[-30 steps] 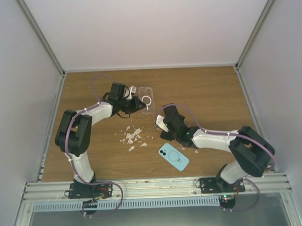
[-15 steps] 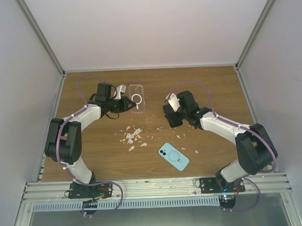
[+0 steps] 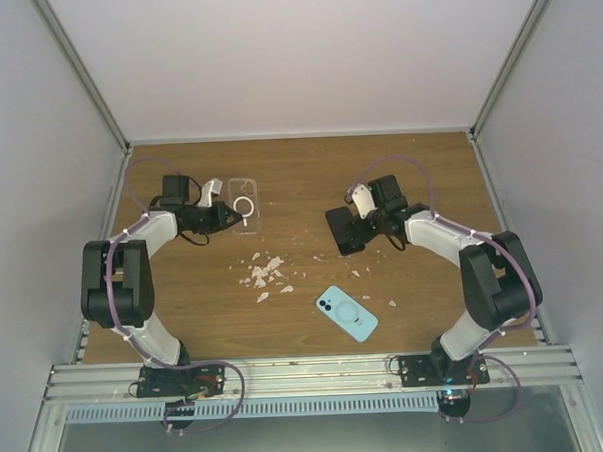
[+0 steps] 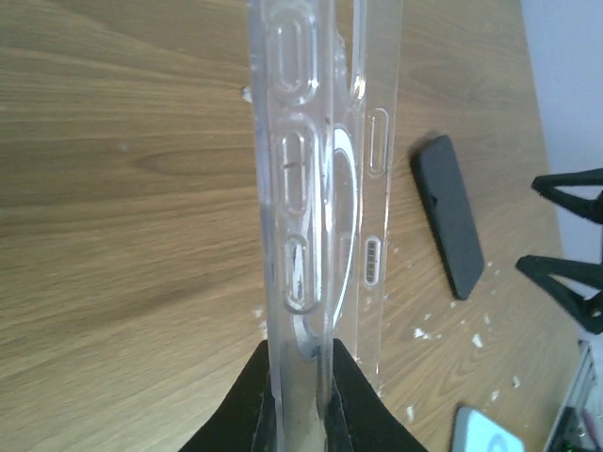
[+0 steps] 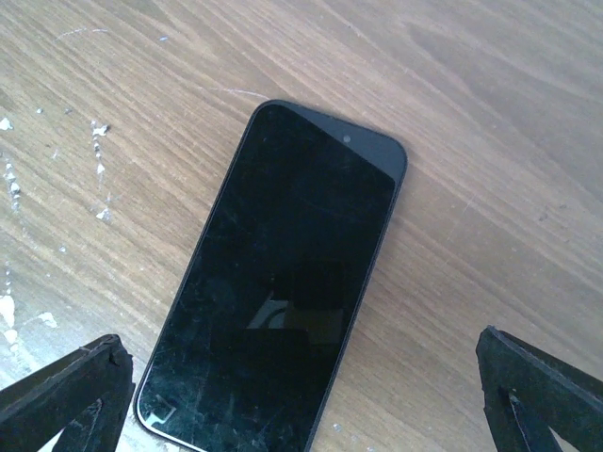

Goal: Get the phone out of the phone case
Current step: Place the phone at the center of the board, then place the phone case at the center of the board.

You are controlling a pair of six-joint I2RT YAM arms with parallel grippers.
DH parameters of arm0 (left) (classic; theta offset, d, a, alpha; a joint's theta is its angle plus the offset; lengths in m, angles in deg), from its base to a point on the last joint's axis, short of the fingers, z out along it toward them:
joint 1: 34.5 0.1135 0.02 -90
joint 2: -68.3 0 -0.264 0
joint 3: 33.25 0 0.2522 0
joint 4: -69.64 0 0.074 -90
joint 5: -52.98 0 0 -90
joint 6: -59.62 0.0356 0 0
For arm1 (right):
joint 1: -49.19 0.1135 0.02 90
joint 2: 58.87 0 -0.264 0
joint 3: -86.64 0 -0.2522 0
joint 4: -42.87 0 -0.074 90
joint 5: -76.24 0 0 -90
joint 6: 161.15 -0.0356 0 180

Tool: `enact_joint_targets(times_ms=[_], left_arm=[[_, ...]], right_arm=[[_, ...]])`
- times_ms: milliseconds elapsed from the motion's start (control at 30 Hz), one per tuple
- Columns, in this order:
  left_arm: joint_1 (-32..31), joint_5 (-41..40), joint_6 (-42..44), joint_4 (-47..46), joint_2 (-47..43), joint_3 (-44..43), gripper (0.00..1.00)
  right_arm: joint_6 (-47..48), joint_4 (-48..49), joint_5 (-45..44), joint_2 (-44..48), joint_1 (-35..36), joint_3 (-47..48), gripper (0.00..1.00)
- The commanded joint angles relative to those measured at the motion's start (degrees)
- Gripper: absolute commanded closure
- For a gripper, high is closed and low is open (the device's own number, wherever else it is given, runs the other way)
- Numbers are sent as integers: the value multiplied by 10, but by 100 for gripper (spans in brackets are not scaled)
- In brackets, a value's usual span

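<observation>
The clear phone case (image 3: 244, 203) is empty and off the table left of centre, with my left gripper (image 3: 224, 215) shut on it. In the left wrist view the case (image 4: 300, 188) stands edge-on, its bottom end pinched by my left gripper (image 4: 300, 400). The black phone (image 3: 340, 239) lies screen up on the wood, out of the case. My right gripper (image 3: 353, 222) hovers open just above it. Seen from the right wrist, the phone (image 5: 283, 301) lies between the spread fingertips (image 5: 66, 395) of the right gripper (image 5: 301, 377), and neither tip touches it.
A light-blue phone-shaped thing (image 3: 346, 313) lies back up near the front middle of the table. White crumbs (image 3: 267, 273) are scattered at the centre. The wooden table (image 3: 429, 170) is walled in by grey panels on three sides.
My left gripper has carried the clear case to the left. My right arm has swung right and back, and now holds open over the black phone.
</observation>
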Motion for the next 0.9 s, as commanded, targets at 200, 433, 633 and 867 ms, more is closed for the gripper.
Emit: enact_joint_targets(times_ms=[200, 433, 633, 867], left_arm=[[56, -11, 157, 116, 59, -36, 100], [65, -27, 141, 110, 88, -36, 93], [68, -78, 145, 127, 110, -48, 77], [70, -93, 143, 141, 108, -46, 51]], right_arm=[[-23, -6, 31, -3, -11, 8, 0], [-15, -8, 37, 4, -11, 7, 0], [13, -11, 38, 18, -11, 1, 0], [52, -32, 49, 36, -11, 5, 0]])
